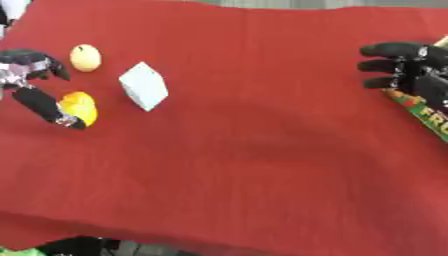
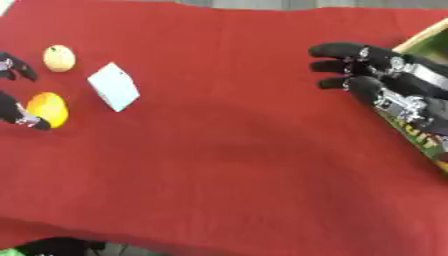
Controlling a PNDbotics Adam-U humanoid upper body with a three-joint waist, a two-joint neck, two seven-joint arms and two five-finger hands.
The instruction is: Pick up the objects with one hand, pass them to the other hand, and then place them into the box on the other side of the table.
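Left eye view: the left hand [image 1: 35,85] spreads wide around a yellow-orange fruit [image 1: 80,107] lying between thumb and fingers; a pale round fruit [image 1: 86,57] and white block [image 1: 143,85] lie just beside it.

Right eye view: the right hand [image 2: 372,75] hovers with fingers extended, empty, over the box [image 2: 420,134] edge.

A deep red cloth [image 1: 262,150] is covering the table I am working over, its colour plain and unpatterned from edge to edge. On it I am seeing a pale yellow ball [image 1: 85,57] with a small dark spot near its top, a white block [image 1: 144,85] whose faces are shading to light grey, and a bright yellow-orange fruit [image 1: 80,107]. My left hand [image 1: 31,80] is showing black with silver glinting at the joints; my right hand [image 2: 372,67] is showing the same black and silver. The box [image 2: 420,131] at the right edge is showing green, with yellow lettering and a tan rim.
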